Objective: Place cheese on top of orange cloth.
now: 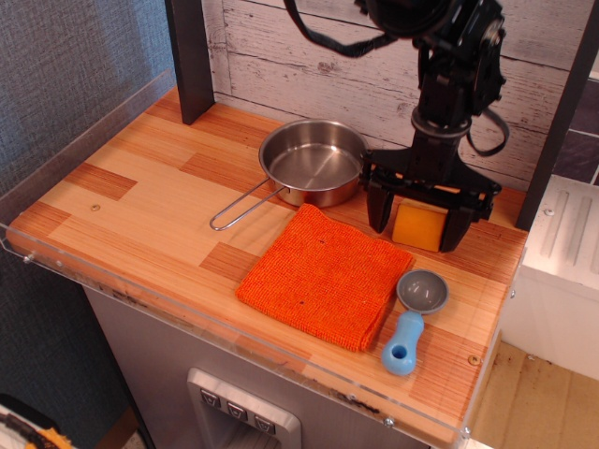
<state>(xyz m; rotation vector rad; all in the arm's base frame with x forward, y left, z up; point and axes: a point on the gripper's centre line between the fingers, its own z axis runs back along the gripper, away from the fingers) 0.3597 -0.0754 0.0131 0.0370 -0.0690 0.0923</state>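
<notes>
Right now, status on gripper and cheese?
Gripper open, fingers straddling cheese. Cheese on table, right of orange cloth. Cloth top bare; scoop beside it.

The arm is matte black throughout. Its gripper (416, 224) has a wide crossbar bearing two thick, blunt black fingers (377, 208). A round black wrist column rises above it, with black cables looping beside it; any markings are probably too dark to make out.

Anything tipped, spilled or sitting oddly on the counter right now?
Nothing stands out. The cheese sits upright between the open pincer fingers, the orange cloth lies flat, and the pan and blue scoop rest undisturbed.
</notes>
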